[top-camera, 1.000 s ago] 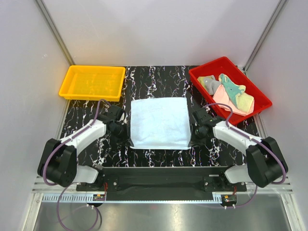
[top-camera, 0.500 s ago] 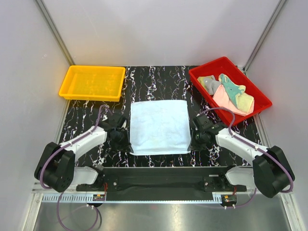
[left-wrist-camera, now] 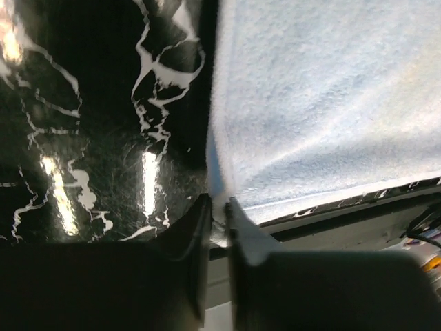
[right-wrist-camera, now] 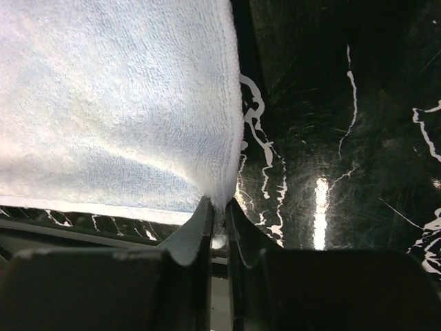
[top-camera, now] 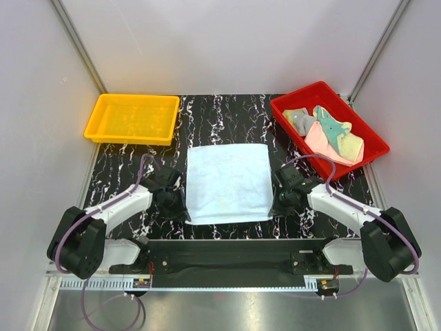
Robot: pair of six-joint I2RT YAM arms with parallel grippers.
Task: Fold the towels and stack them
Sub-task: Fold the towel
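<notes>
the light blue towel (top-camera: 229, 183) lies spread flat at the middle of the table (top-camera: 227, 117), roughly square, with its near edge toward my arm bases. in the left wrist view the light blue towel (left-wrist-camera: 331, 89) fills the upper right, and its near-left corner runs down as a thin raised fold into my left gripper (left-wrist-camera: 219, 207). in the right wrist view the light blue towel (right-wrist-camera: 110, 89) fills the upper left, and its near-right corner comes to a point at my right gripper (right-wrist-camera: 219, 207).

gripper condition:
- right gripper (top-camera: 275, 205): fingers drawn together on the near-right corner, with the cloth pinched between them and lifted slightly off the black marbled table (right-wrist-camera: 344, 103).
- left gripper (top-camera: 182, 207): fingers stand close on either side of the near-left corner, with a narrow gap showing between them. the cloth edge sits in that gap above the table (left-wrist-camera: 103, 103). i cannot tell whether the pads press it.

both arms reach inward from the near edge, one at each side of the cloth.

the other towels lie in a loose heap in the red bin (top-camera: 355, 114) at the far right: a grey towel (top-camera: 301, 121), a teal-green towel (top-camera: 332, 128), a pink towel (top-camera: 319, 142) and a yellow towel (top-camera: 352, 146). they overlap one another. a yellow tray (top-camera: 127, 138) sits at the far left, well apart from the light blue towel.
</notes>
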